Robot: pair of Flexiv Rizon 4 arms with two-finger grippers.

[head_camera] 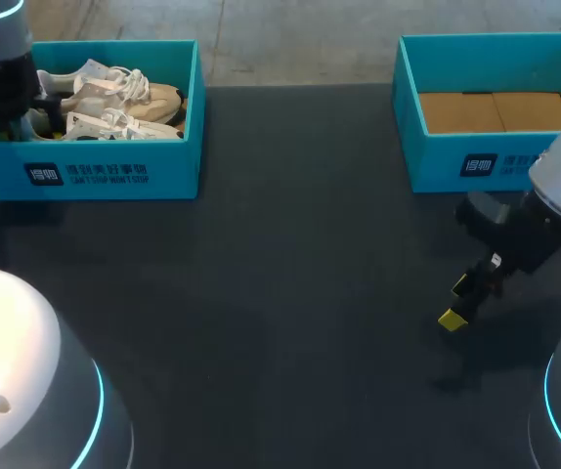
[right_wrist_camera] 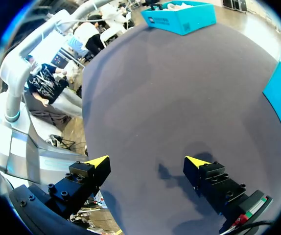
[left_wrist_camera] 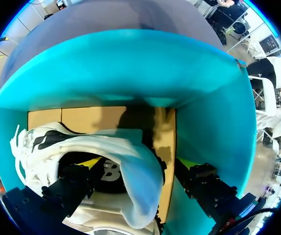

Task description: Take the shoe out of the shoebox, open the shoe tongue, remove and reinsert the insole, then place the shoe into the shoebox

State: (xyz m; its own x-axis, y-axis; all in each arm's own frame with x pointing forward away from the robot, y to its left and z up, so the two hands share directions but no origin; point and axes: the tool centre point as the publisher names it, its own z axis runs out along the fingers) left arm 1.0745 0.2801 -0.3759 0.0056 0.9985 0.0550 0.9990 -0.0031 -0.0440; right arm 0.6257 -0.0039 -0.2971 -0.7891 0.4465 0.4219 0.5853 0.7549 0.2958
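Two fingers of the left hand [left_wrist_camera: 139,164] stand apart and straddle the heel of the white-and-beige lace-up sneaker [left_wrist_camera: 81,142]: one yellow tip sits inside the shoe's opening over the dark insole, the other outside, between the shoe and the wall of the teal cardboard shoebox [left_wrist_camera: 130,68]. I can't see both pads pressing yet, so I read it as not clamped. The shoe lies in that box at the worktop's far left corner, laces bunched on top. Step in hand looks like the take-out grasp. To do it well, I'd sink a little deeper so the pads bite the firm collar, not just the soft lining edge, then close squarely and lift straight up. The outer finger is tight to the box wall, so any sideways drag would likely tip or pull the box along. Watch for laces snagging on the rim. The right hand [head_camera: 461,303] hangs with fingers apart and nothing between them over the dark grey worktop [head_camera: 290,293], near the second teal box [head_camera: 496,156]. It's well placed to receive or steady the shoe mid-worktop.
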